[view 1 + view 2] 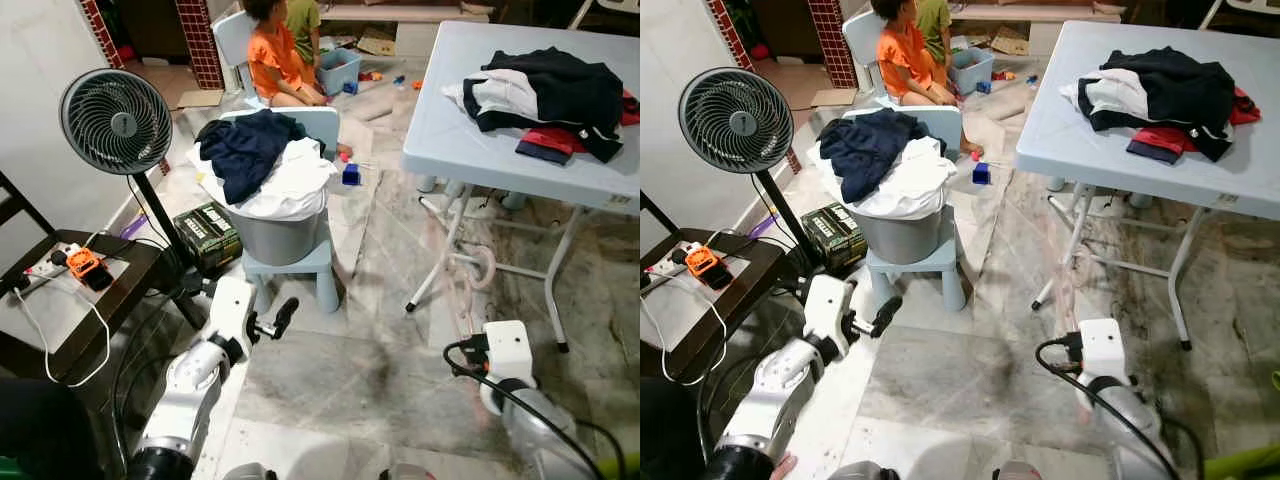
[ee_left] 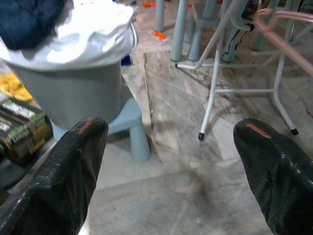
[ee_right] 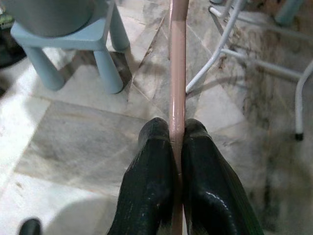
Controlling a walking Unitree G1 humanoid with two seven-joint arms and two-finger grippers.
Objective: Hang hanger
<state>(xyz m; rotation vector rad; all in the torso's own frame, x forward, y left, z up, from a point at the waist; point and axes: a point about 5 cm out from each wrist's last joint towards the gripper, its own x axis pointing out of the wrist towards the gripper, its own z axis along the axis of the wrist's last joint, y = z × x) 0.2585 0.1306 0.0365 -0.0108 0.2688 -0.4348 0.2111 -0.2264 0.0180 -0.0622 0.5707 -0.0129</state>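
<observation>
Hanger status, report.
Right gripper shut on pink hanger. Left gripper open, empty, near the stool. Folding table's legs ahead.

We see a marble-tiled floor (image 1: 380, 370) carrying a white folding table (image 1: 470, 130), a small pale-blue stool (image 1: 300, 265), a standing fan (image 1: 116, 122) and a dark side table (image 1: 120, 285). On the folding table lies a heap of black, white and red clothes (image 1: 545, 100). On the stool stands a grey bucket (image 1: 275, 235) heaped with laundry (image 1: 265, 165). A power strip (image 1: 45, 263) lies on the side table.
</observation>
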